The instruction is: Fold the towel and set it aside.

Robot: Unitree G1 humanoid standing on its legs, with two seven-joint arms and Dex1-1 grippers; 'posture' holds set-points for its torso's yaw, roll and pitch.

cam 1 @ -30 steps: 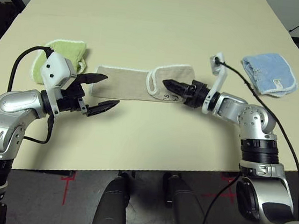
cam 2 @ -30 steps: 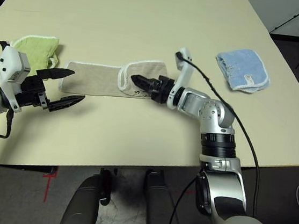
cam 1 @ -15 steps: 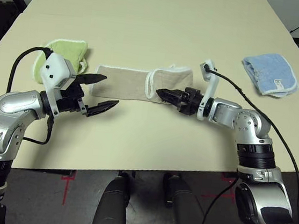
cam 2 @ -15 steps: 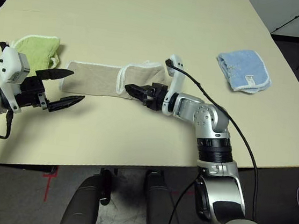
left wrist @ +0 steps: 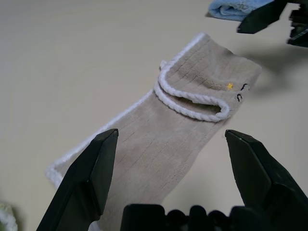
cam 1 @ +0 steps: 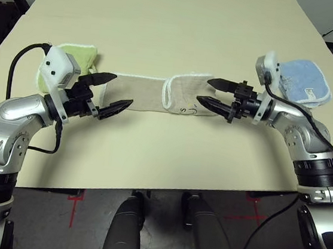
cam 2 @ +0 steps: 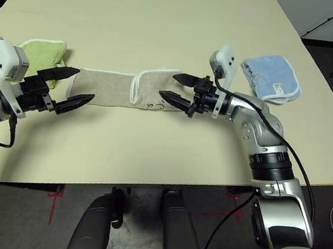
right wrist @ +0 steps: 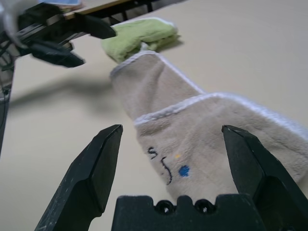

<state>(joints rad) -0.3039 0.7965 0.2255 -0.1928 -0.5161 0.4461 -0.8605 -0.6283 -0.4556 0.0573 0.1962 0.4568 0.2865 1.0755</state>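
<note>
Plainly the beige towel point(cam 1: 158, 93) lies on the desk point(cam 1: 184, 18) between both spread, empty end effectors, left point(cam 1: 109, 90) and right point(cam 1: 213, 92). Soft, light, limp terry; best pinched at its white-stitched end edges.

towel point(cam 1: 158, 93): beige/tan terry, white stitched edging, small dark squiggle motif plus blue and yellow dots near the folded end. Green towel point(cam 1: 71, 59): lime, pale trim. Blue towel point(cam 1: 301, 81): light blue, white edging, white tag. worktop point(cam 1: 178, 18): pale cream, plain. Both claws, left claw point(cam 1: 111, 90) and right claw point(cam 1: 212, 91): black fingers, white camera housings, silver arms.
</note>
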